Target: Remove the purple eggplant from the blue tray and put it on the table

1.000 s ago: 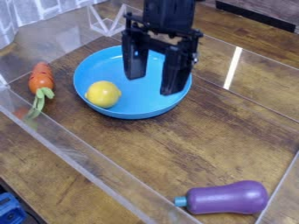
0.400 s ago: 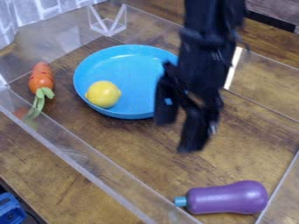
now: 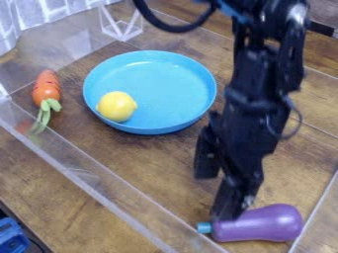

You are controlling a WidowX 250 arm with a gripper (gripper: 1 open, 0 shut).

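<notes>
The purple eggplant lies on its side on the table at the front right, its teal stem cap pointing left. It is outside the blue tray, which stands at the back left. My gripper points down and stands open just above and left of the eggplant. Its nearer finger reaches down to the eggplant's stem end and hides part of it; whether it touches, I cannot tell. Nothing sits between the fingers.
A yellow round fruit rests inside the tray. An orange carrot with a green top lies left of the tray by the clear acrylic wall. Another clear wall runs along the front edge.
The gripper has left the space over the tray, swung right and toward the front, and dropped down to the eggplant, rolling as it went. It stayed open. The eggplant, fruit and carrot have not moved.
</notes>
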